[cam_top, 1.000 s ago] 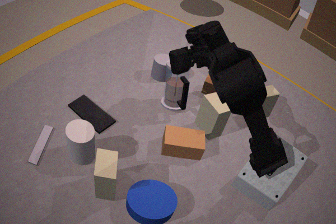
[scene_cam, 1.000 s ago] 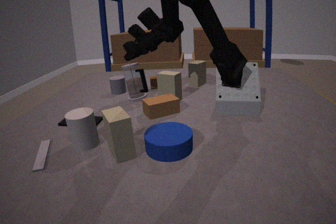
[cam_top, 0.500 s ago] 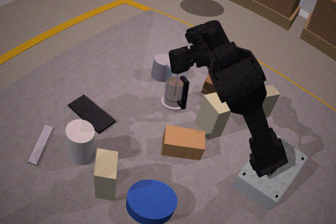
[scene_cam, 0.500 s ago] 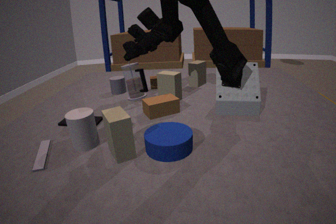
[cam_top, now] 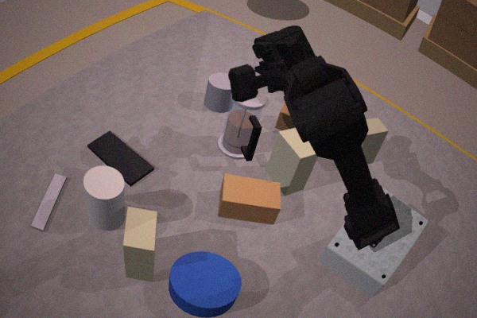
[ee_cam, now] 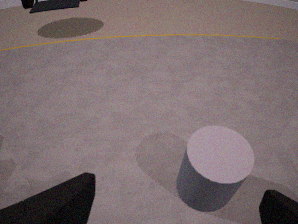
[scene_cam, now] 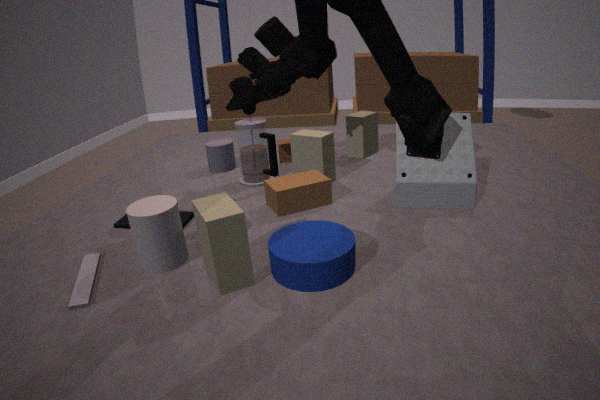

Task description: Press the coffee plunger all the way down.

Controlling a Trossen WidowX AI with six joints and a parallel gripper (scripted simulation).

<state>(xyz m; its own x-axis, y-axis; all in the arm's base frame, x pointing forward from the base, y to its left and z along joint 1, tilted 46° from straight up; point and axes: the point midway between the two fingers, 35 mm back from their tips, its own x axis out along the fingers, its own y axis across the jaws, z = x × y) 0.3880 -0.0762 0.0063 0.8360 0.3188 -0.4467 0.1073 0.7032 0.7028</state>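
The coffee press (cam_top: pixel 237 131) (scene_cam: pixel 254 162) stands upright on its pale round base, with brown coffee in clear glass and a black handle (cam_top: pixel 254 137) (scene_cam: pixel 272 154) on its right. Its pale lid (cam_top: pixel 254 102) (scene_cam: pixel 251 123) is on top. The thin plunger rod rises through the lid to a dark knob (scene_cam: pixel 249 110), which shows just under the fingers and a little above the lid. My gripper (cam_top: pixel 243 83) (scene_cam: pixel 241 95) (ee_cam: pixel 182 195) is open over the press, its fingers wide apart with nothing between them in the wrist view. Whether a finger touches the knob is hidden.
A grey cylinder (cam_top: pixel 218 93) (scene_cam: pixel 220 156) (ee_cam: pixel 212 165) stands close behind the press. A cream block (cam_top: pixel 292 159) (scene_cam: pixel 312 152) is right of the handle; an orange block (cam_top: pixel 250 199) (scene_cam: pixel 298 192) lies in front. A blue disc (cam_top: pixel 204 280) (scene_cam: pixel 312 255) and a taller cylinder (cam_top: pixel 104 199) (scene_cam: pixel 157 235) are nearer the cameras.
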